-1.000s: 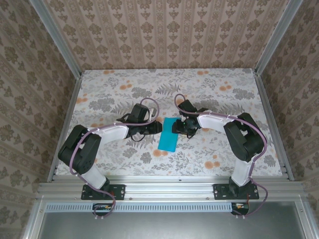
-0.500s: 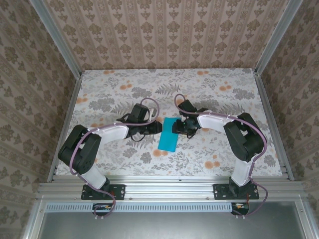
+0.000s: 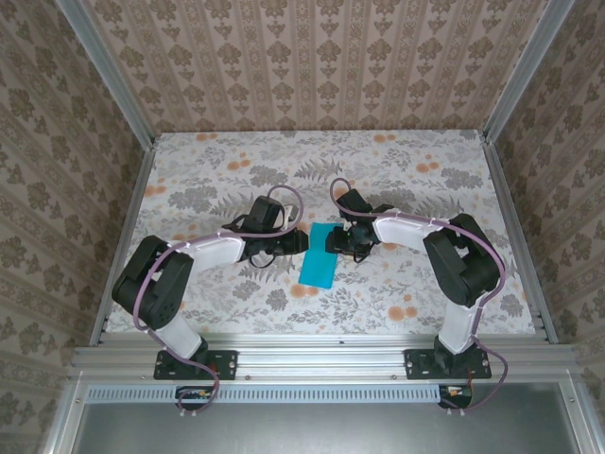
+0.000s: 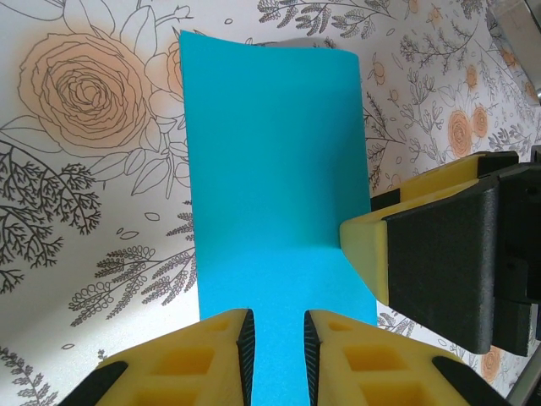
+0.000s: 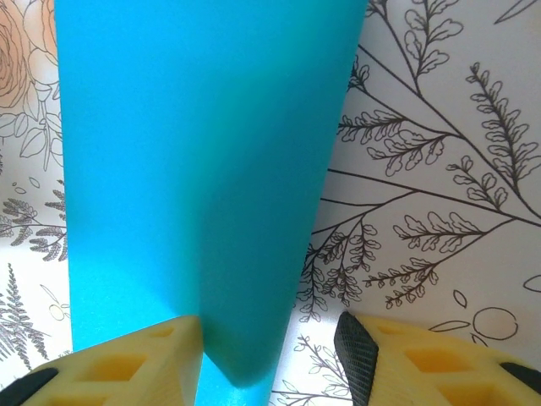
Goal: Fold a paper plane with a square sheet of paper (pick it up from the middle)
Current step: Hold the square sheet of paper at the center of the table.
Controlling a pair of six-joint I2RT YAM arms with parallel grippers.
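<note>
Sheet of thin teal-blue paper (image 3: pixel 319 257) lies on the flower-printed bench (image 3: pixel 406 180). It shows as a narrow rectangle, not a square, so I take the first half-fold to be made. Its long axis runs from its far short edge to its near one, with the near end leaning slightly left. The coming move turns on that axis. In the top view the two hands close in on the sheet from opposite sides, across its short width and over its farther half, so neither arm is clearly nearer. The left hand (image 4: pixel 276 323) hangs just beside the sheet's left long edge. Its yellow pads are drawn close but leave a slim gap through which flat teal shows. Nothing is pinched there, and I cannot tell whether the pads press the sheet down. The right hand (image 5: pixel 269 326) straddles the sheet's right long edge with its jaws parted wide, grasping nothing. A darker strip of the sheet, seemingly a raised flap, sits between them. It touches one pad, while the other pad stands clear of it over bare bench. In the left wrist view one finger (image 4: pixel 359 247) of the right hand meets that same right edge. I judge that the right hand is placed to work that edge over, parallel to the long axis, while the left hand's part at the opposite edge stays unclear.
</note>
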